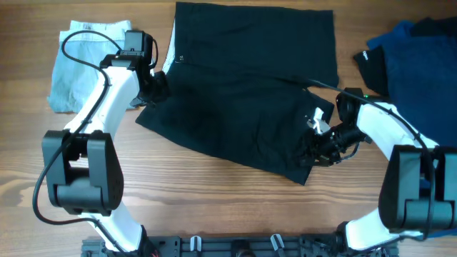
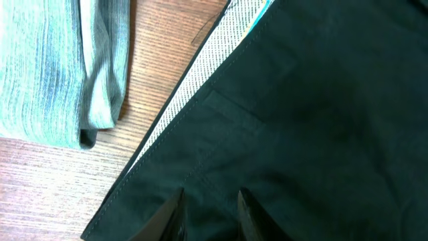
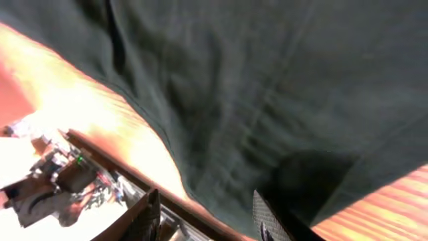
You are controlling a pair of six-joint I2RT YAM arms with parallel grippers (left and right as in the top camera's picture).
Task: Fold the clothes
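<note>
Right now the black garment (image 1: 243,86) lies spread over the middle of the table (image 1: 214,207). A squared part reaches toward 12 o'clock and a slanted part runs down toward 5 o'clock.

The left hand (image 1: 153,89) sits at the garment's 9 o'clock edge, low over the cloth. In the left wrist view its fingers (image 2: 175,215) stand a narrow gap apart, with the dark cloth lying flat and visible between them; nothing is pinched. A white speckled lining strip (image 2: 200,80) shows along the garment's edge there, running from 1 o'clock down to 7 o'clock, with bare wood beside it.

The right hand (image 1: 314,151) is at the garment's 4 o'clock corner, over the edge of the cloth. In the right wrist view its fingers (image 3: 148,215) are part open. The dark cloth fills the view above them and its hem curves down between them. Whether a fingertip touches the cloth I cannot tell.

A folded pale blue-grey garment (image 1: 78,64) rests at the table's 10 o'clock, near the left hand but apart from the black cloth. At 2 o'clock lies a blue garment (image 1: 418,68), with a small black piece (image 1: 371,63) on its 9 o'clock side.
</note>
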